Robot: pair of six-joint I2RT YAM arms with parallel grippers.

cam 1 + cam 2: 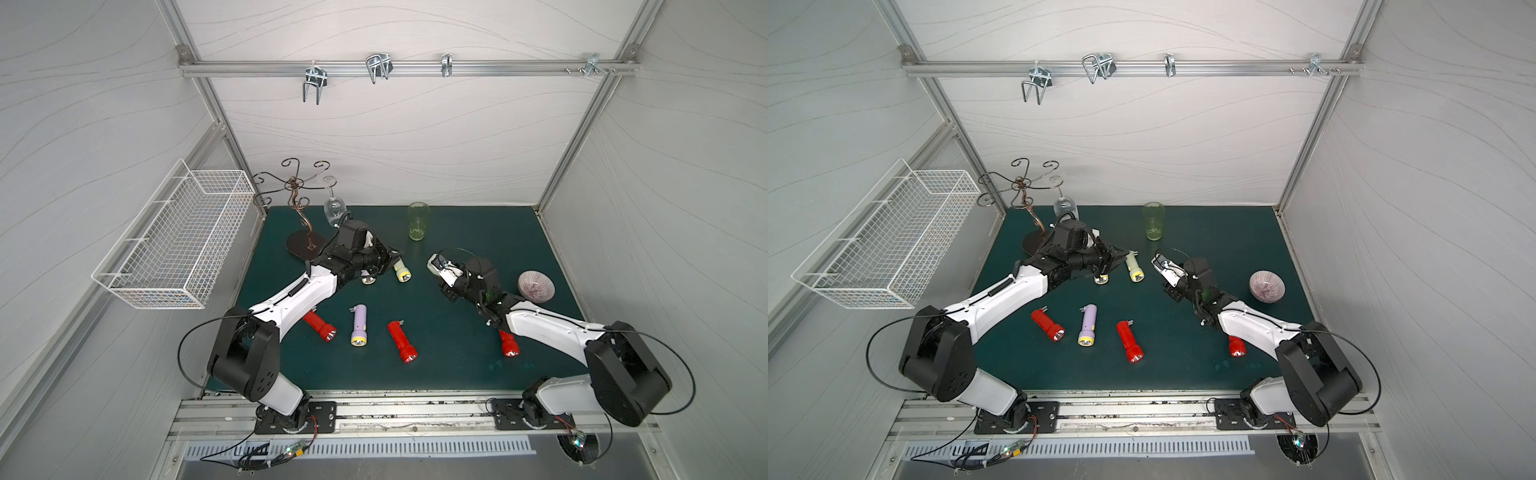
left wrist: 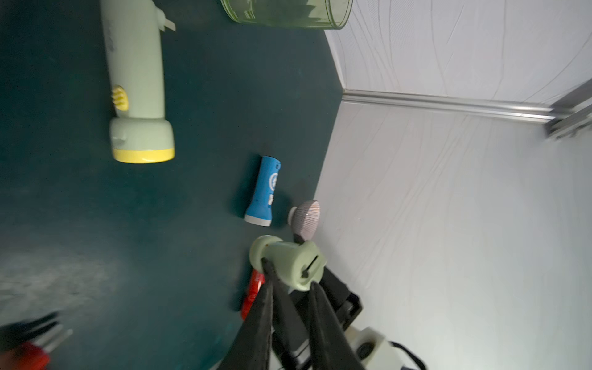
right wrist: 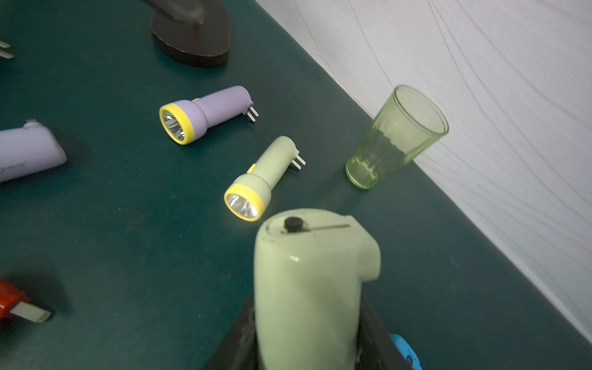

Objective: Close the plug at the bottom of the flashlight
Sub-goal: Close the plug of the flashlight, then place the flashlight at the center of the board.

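Note:
My right gripper [image 3: 307, 346] is shut on the body of a pale green flashlight [image 3: 307, 282], held above the mat [image 1: 457, 361] with its bottom end toward the left arm. That end [image 3: 304, 229] shows a slot and a black pivot, and no prongs stick out. In both top views the flashlight [image 1: 442, 269] [image 1: 1168, 269] sits right of centre. My left gripper [image 1: 395, 252] [image 2: 288, 275] is partly open and empty. It points at the flashlight's bottom end [image 2: 288, 261] from a short gap away.
A green-yellow flashlight [image 1: 401, 271] and a purple one [image 3: 205, 112] lie below the left arm, prongs out. Red flashlights [image 1: 402, 340], another purple one [image 1: 359, 326] and a blue one [image 2: 264, 192] lie on the mat. A green glass [image 1: 418, 220], a bowl [image 1: 537, 284], a glass rack [image 1: 303, 245] and a wire basket [image 1: 174, 237] stand around.

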